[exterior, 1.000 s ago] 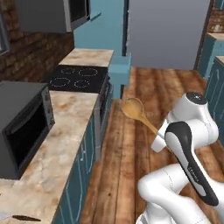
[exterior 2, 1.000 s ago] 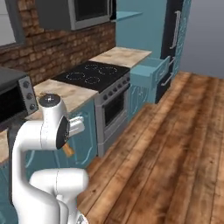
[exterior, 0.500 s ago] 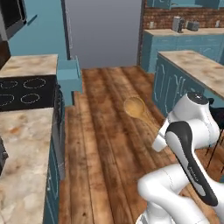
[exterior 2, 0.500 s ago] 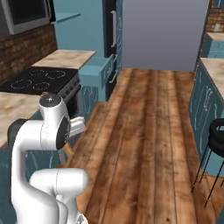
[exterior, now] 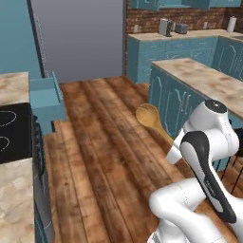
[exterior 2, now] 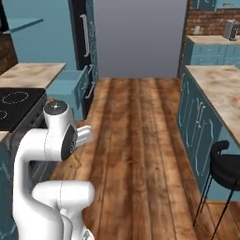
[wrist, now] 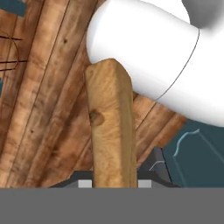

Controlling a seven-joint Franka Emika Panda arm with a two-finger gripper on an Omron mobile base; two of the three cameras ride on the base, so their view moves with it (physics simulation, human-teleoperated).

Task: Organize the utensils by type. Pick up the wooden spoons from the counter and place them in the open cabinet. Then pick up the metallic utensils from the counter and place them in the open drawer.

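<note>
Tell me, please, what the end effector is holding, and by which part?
The end effector holds a wooden spoon by its handle; the bowl sticks out above the floor.

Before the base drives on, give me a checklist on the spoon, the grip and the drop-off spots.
1. Wooden spoon in the end effector: ok, its handle runs up from between the fingertips in the hand view.
2. Spoon clear of the wooden floor: ok, the bowl rides high beside the arm.
3. Drawer open: ok, pulled out next to the stove.
4. Open cabinet shelf ahead: cannot tell.
5. Path down the floor: ok, with a black stool by the right counter.
</note>
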